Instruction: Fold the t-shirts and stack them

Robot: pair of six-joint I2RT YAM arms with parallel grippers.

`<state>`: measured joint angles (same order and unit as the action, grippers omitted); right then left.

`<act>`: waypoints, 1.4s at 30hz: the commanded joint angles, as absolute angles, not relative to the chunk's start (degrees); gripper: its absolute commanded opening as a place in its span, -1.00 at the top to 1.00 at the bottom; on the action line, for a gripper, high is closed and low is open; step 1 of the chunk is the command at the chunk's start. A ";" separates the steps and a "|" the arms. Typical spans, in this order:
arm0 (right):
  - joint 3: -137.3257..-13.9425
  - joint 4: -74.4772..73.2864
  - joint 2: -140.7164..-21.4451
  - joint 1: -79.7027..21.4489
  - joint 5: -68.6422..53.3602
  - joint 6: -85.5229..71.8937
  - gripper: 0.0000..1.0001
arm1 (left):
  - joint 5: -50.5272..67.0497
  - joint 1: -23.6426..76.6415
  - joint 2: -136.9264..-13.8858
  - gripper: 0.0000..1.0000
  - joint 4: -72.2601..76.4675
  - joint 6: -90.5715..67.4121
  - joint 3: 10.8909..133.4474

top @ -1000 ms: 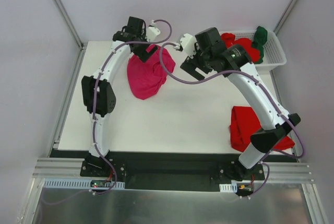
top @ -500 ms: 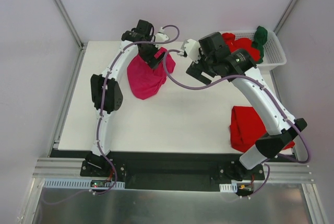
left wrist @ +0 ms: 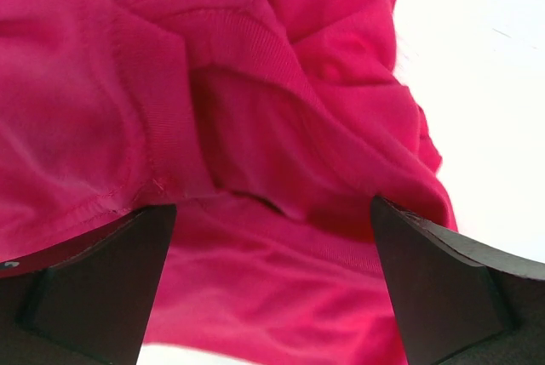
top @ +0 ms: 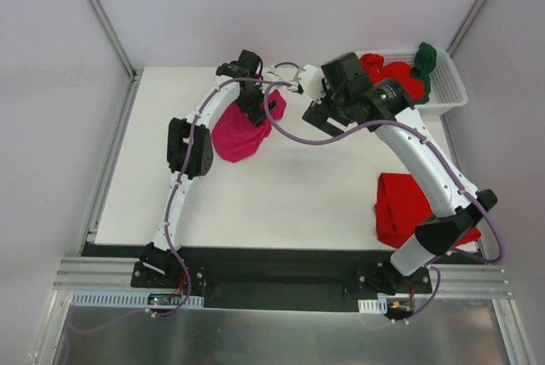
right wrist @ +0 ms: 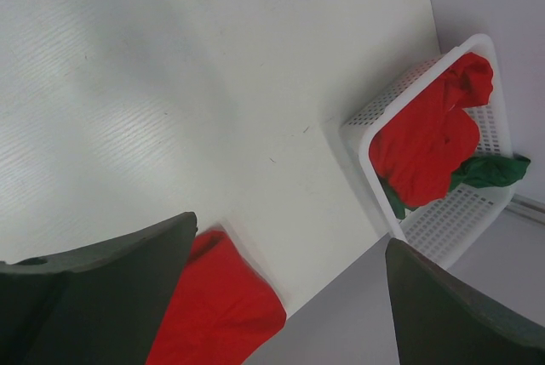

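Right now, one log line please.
left gripper open at pink shirt | right gripper open, empty | red shirt near right edge | basket holds shirts

The left arm [top: 183, 148] reaches away from its base and bends at the elbow, so the left gripper [top: 255, 106] points down onto the far edge of the pink shirt [top: 232, 137], jaws spread wide over the cloth. The right arm [top: 421, 156] arches high, and the right gripper [top: 322, 120] hangs just right of the pink shirt, jaws wide and holding nothing.

Robotics lab test cell: white table [top: 289, 186], aluminium frame rails [top: 94, 280], plain panel walls [top: 51, 84].
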<state>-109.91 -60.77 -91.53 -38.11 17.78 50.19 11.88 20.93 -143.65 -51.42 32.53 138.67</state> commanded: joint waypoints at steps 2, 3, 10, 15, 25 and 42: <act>-111.27 -61.52 -91.41 -37.97 18.37 49.92 -0.93 | 8.35 21.53 -144.14 -0.99 -48.87 34.62 143.53; -111.27 -61.61 -91.41 -37.97 18.37 49.83 -0.93 | 7.57 21.53 -143.88 -0.99 -48.35 34.98 143.53; -111.36 -61.79 -91.58 -38.06 18.46 50.54 -0.93 | 6.68 21.62 -140.45 -0.98 -44.39 36.74 143.00; -112.41 -61.79 -92.46 -38.06 17.93 50.10 -0.93 | 3.17 21.36 -141.06 -0.99 -41.14 39.20 142.38; -111.80 -61.61 -92.72 -37.97 17.58 50.10 -0.93 | 2.46 21.18 -138.61 -0.99 -37.36 37.79 142.47; -113.20 -61.61 -94.04 -38.06 16.87 50.10 -0.93 | 0.88 21.27 -138.17 -0.45 -36.65 39.73 135.18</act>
<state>-111.00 -60.77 -94.54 -38.11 17.26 50.22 1.89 21.32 -141.93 -36.56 39.07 136.62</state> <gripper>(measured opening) 0.968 0.697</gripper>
